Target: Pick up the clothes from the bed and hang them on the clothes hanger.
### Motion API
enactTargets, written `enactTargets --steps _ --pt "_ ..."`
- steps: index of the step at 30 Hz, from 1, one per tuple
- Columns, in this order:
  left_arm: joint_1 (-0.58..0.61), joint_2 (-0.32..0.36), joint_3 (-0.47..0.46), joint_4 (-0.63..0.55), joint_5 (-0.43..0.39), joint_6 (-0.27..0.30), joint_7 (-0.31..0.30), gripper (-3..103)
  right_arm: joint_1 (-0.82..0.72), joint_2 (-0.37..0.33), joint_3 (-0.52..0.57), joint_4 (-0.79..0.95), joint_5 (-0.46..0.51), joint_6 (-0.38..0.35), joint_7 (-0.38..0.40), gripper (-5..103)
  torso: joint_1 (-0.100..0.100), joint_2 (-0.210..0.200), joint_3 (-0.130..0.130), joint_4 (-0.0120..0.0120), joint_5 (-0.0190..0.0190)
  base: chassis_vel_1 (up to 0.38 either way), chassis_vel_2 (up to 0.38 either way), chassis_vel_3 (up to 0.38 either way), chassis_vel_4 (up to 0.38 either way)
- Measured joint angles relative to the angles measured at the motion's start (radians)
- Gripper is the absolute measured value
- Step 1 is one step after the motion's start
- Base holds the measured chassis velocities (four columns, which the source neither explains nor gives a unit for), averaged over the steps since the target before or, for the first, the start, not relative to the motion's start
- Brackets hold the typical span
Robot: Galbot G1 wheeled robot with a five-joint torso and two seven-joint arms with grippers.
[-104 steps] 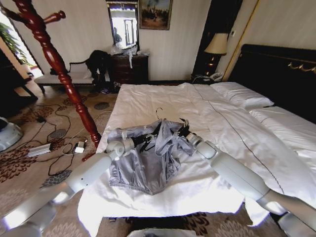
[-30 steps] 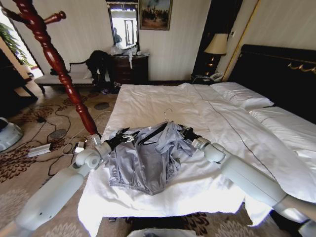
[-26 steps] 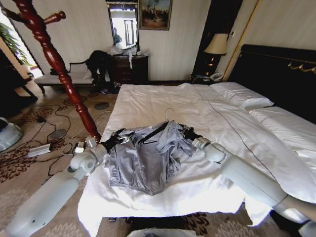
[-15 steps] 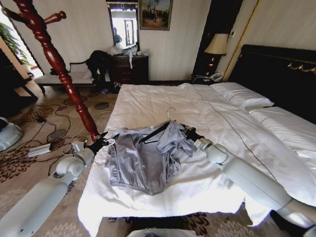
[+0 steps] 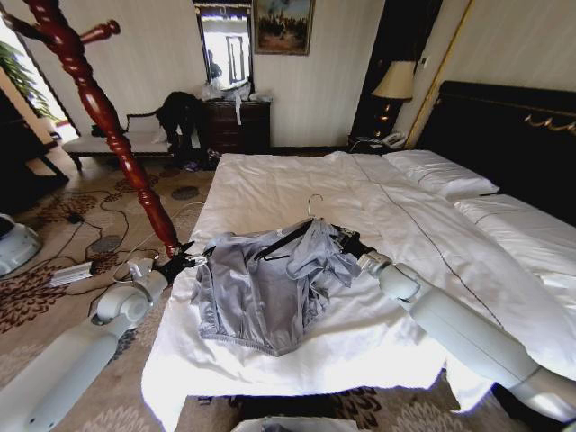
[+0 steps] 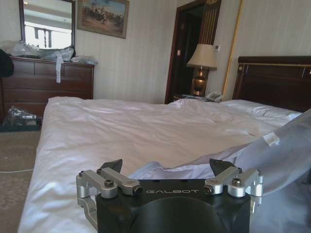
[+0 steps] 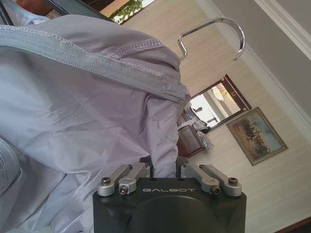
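Note:
The clothes (image 5: 270, 292), a light grey-blue shirt, lie crumpled on the near left part of the white bed (image 5: 297, 184). The black clothes hanger (image 5: 281, 240) is inside the collar, its silver hook (image 5: 313, 205) sticking up. My right gripper (image 5: 343, 241) is shut on the shirt's right shoulder; the right wrist view shows my right gripper (image 7: 164, 169) pinching the clothes (image 7: 87, 102) below the hook (image 7: 214, 30). My left gripper (image 5: 192, 260) stands open at the bed's left edge, just left of the shirt. In the left wrist view my left gripper (image 6: 166, 168) holds nothing, with the clothes (image 6: 274, 155) beyond it.
A tall reddish-brown wooden coat stand (image 5: 117, 135) rises just left of the bed. Cables and a power strip (image 5: 72, 273) lie on the patterned carpet. A dresser (image 5: 236, 126), a bench with dark garments (image 5: 178, 112) and a lamp (image 5: 394, 83) stand along the far wall. The dark headboard (image 5: 504, 135) is on the right.
My left arm has let go of the black hanger and drawn back to the bed's left edge, its fingers open. The hanger hook has shifted slightly right with the right gripper.

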Motion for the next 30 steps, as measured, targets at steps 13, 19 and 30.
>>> enactTargets --steps 13,19,30 --pt "-0.213 0.009 0.157 0.204 0.068 -0.007 0.121 100 -0.006 0.021 0.012 -0.007 -0.010 0.010 0.010 21 0.000 0.000 0.000 0.0003 0.0000 0.000 0.000 0.000 0.000" --pt "-0.385 -0.037 0.318 0.340 0.102 -0.027 0.166 100 -0.008 0.026 0.016 -0.007 -0.020 0.013 0.011 21 0.000 0.000 0.000 -0.0001 -0.0002 0.000 0.000 0.000 0.000" --pt "-0.683 -0.163 0.586 0.641 0.190 -0.102 0.239 100 -0.035 0.025 0.047 -0.006 -0.028 0.009 0.013 21 0.000 0.000 0.000 -0.0001 0.0002 0.000 0.000 0.000 0.000"
